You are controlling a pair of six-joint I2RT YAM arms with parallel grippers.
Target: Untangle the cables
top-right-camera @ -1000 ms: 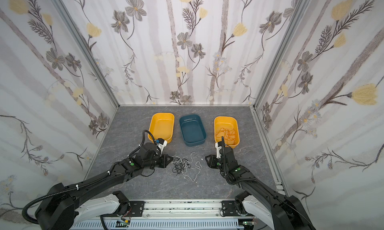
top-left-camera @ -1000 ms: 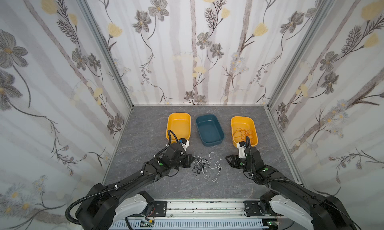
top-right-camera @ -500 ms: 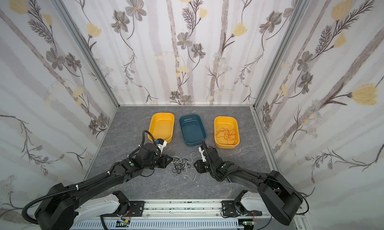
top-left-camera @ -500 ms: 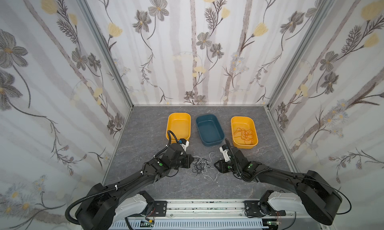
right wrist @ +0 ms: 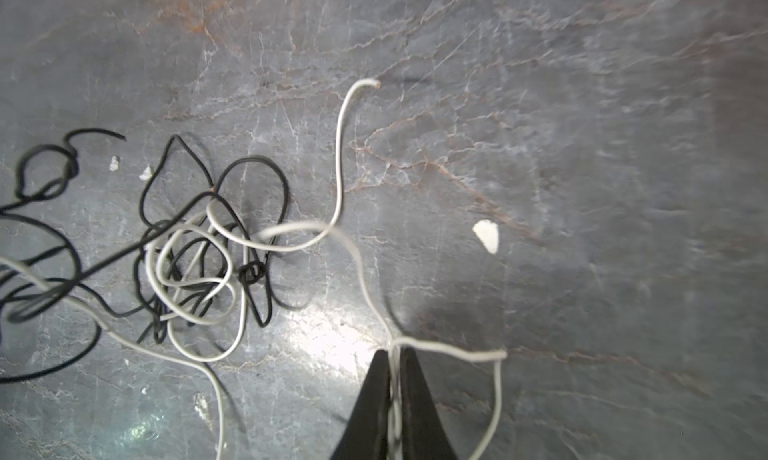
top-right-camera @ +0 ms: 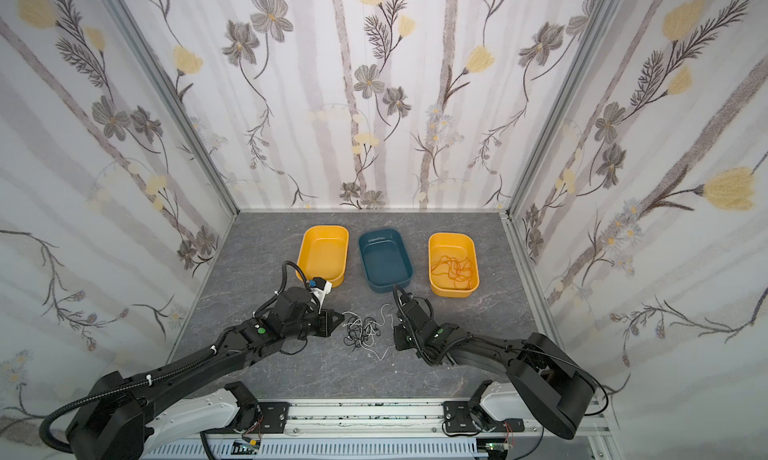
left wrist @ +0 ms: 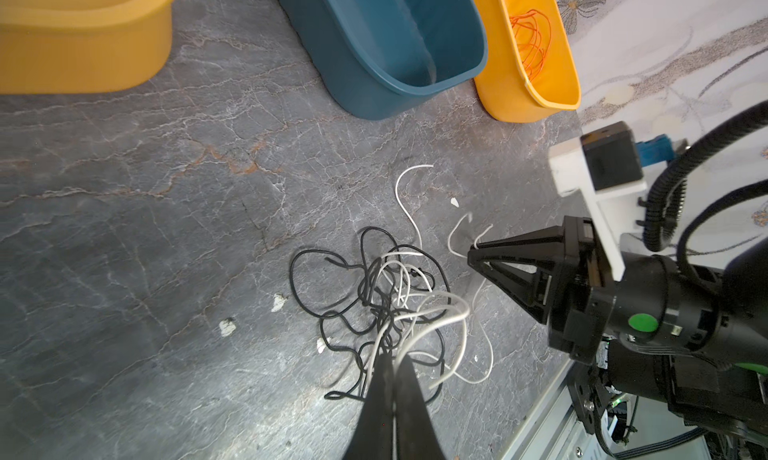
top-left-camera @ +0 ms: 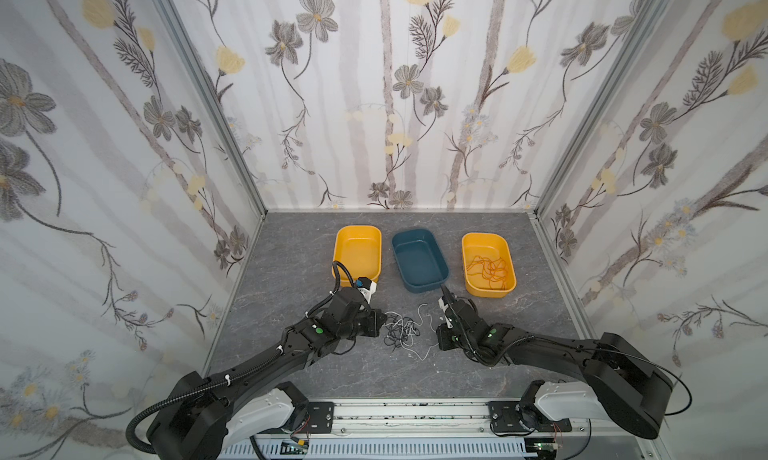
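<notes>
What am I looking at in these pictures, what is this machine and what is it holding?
Two black robot arms work over a grey table, and each ends in a pinching tool. Two pictures look down on the whole scene from above. The other two come from cameras on the arms' wrists, close to the tool tips. Between the arms lies a tangle of thin black and white cables. The left tool is shut on strands of that tangle. The right tool is shut on the white cable. Behind them stand three trays: an empty yellow tray, an empty blue tray, and a second yellow tray holding an orange cable.
</notes>
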